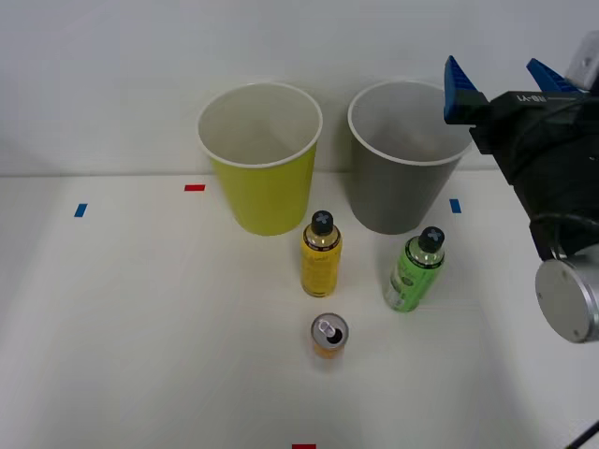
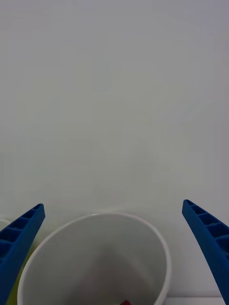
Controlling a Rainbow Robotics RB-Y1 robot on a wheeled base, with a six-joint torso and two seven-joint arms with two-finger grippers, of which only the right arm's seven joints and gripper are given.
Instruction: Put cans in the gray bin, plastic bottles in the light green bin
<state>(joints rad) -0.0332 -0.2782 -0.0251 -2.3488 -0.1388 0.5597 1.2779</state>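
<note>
The right gripper (image 1: 505,82) hangs spread and empty above the gray bin (image 1: 404,192), a red can (image 2: 125,302) inside.

We see a matt white table (image 1: 140,327) with small glossy tape marks. The light green bin (image 1: 265,192) and the gray bin (image 1: 398,196) look like smooth, matt plastic or coated paper; we cannot tell which. Their pale insides are dull. The orange can (image 1: 328,336) has a shiny metal top. The yellow bottle (image 1: 321,254) and green bottle (image 1: 414,271) look like glossy plastic with matt black caps. The right gripper (image 1: 510,79) has ribbed blue plastic fingers (image 2: 19,238) on a matt black body.
</note>
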